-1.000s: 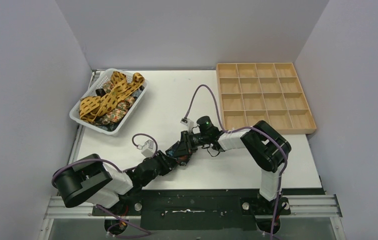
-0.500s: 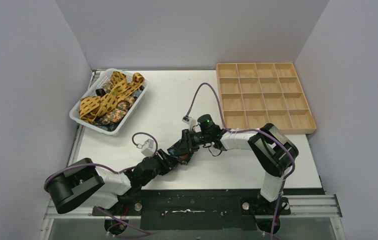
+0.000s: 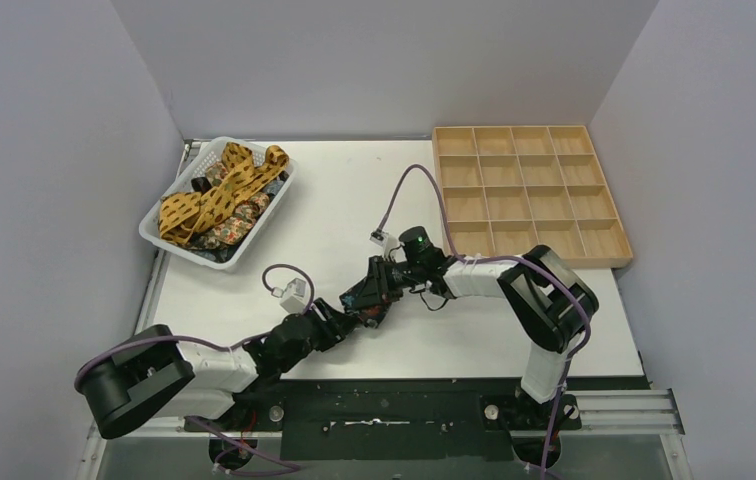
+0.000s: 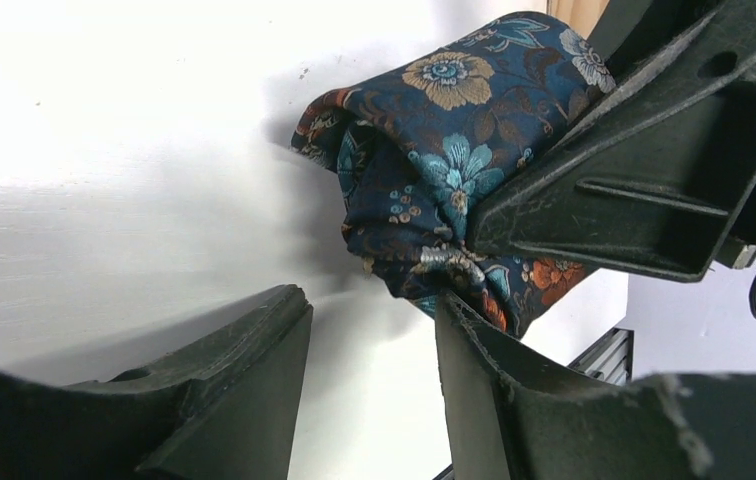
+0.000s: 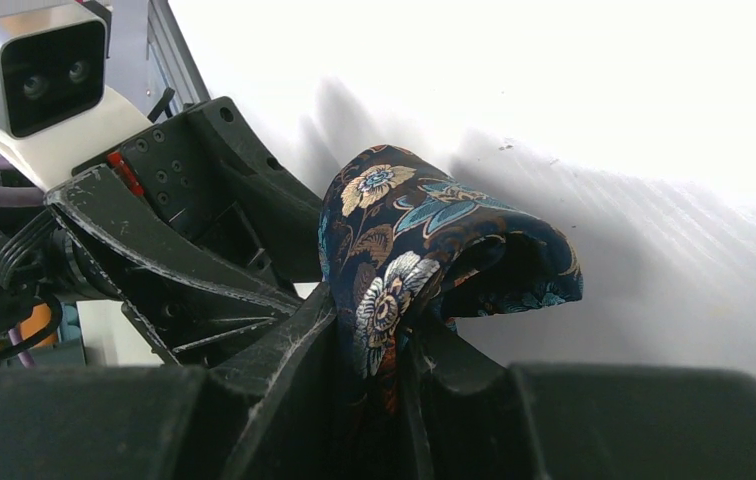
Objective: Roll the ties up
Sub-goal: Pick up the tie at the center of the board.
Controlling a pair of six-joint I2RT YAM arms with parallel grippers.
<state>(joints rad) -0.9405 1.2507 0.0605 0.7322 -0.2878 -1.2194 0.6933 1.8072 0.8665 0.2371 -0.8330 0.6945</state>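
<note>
Looking down from the top external camera, the white matte table (image 3: 339,195) carries a white plastic lattice basket (image 3: 153,233) at far left, heaped with loose yellow ties (image 3: 204,203) with dark spots, tangled over darker patterned fabric. At far right lies a shallow wooden tray (image 3: 531,183), pale and square-gridded into open compartments. The two black arms meet near the middle of the table's near half. There the left gripper (image 3: 342,318) and right gripper (image 3: 367,298) converge on a small dark bundle, the floral tie (image 3: 361,310). From this height the jaws are too small to read.

In the left wrist view, the floral tie (image 4: 434,170) is a plump, folded roll of smooth woven navy fabric with teal, tan and rust blossoms, its edges bunched. The left gripper (image 4: 372,305) has its scuffed, wedge-shaped black fingers apart, bare table showing between them; the roll sits just beyond the tip of one finger. An angular, ribbed finger of the other arm presses into the roll from the side.

In the right wrist view, the right gripper (image 5: 379,330) pinches a fold of the roll between its closed fingers, the fabric arching out above them in a rounded loop over the table.
</note>
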